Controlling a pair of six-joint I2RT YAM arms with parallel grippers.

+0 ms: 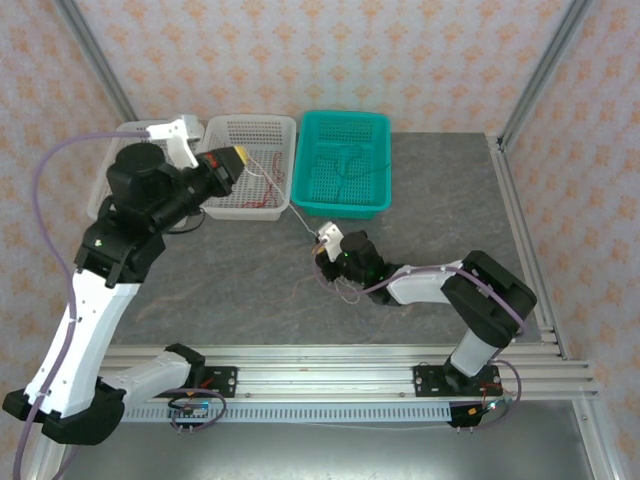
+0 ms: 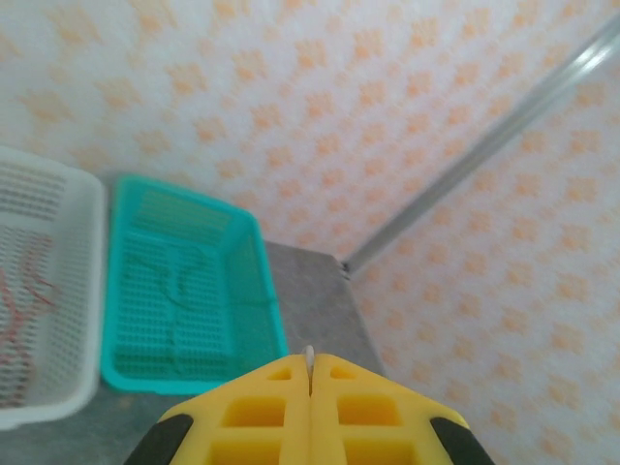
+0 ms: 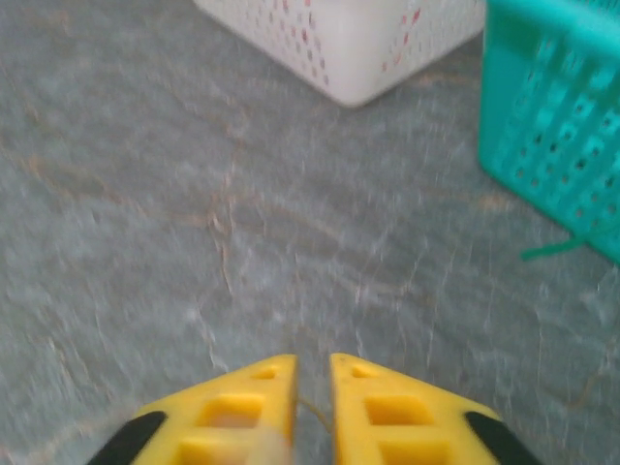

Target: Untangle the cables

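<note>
- Well, the left gripper [image 2: 310, 366], raised above the white basket [image 1: 250, 135], is pinched tight on a thin white cable [image 1: 303, 222].
- That cable runs to the right gripper [image 3: 312, 366], which is nearly closed on it, low over the table [image 1: 200, 280].
- A green cable [image 1: 350, 165] lies in the teal basket [image 1: 345, 208].

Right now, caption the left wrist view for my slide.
Left gripper shut on a white cable, facing a teal basket of green cables and a white basket of red cables.
</note>
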